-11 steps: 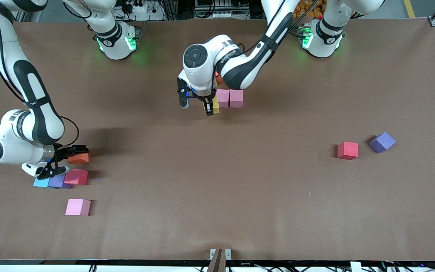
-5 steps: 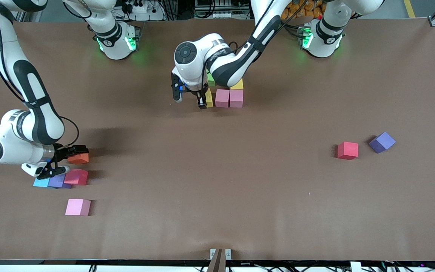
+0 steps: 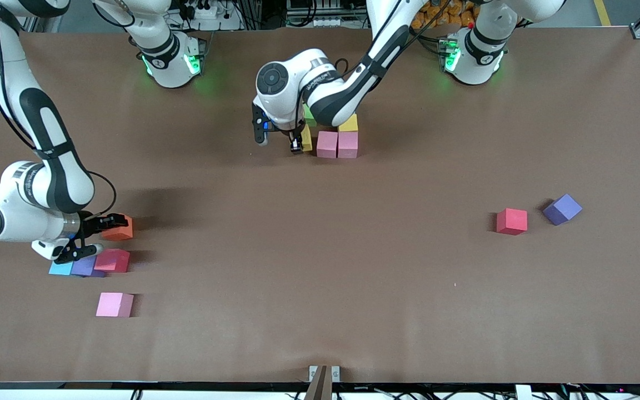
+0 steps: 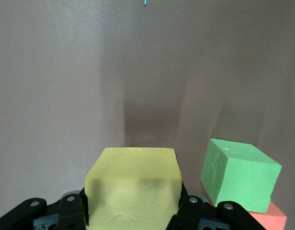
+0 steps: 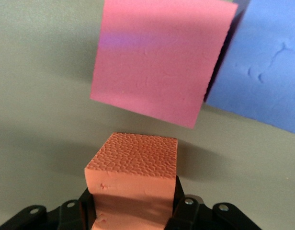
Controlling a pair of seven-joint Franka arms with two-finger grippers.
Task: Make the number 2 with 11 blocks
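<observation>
Starting at the right arm's end of the table: the right gripper (image 3: 100, 233) is closing on an orange block (image 3: 118, 228), which the right wrist view shows between the fingers. Just beside it sit a red-pink block (image 3: 113, 260), a purple one (image 3: 85, 266) and a blue one (image 3: 60, 269), with a pink block (image 3: 114, 304) nearer the front camera.

Mid-table, the left gripper (image 3: 299, 145) holds a yellow block (image 3: 307, 139) right beside the pink pair (image 3: 337, 144) of the half-built number 2 (image 3: 334, 133); a green block (image 4: 238, 176) and another yellow (image 3: 349, 123) sit in the row farther from the camera. Best bet, I'd say: set it flush against the pink one, square to the row, and release without nudging the neighbours.

Toward the left arm's end lie a red block (image 3: 511, 221) and another purple block (image 3: 562, 209), well apart from the build.

Surface is a plain brown mat (image 3: 320, 289); cables and clutter show past the table's edge by the bases.
</observation>
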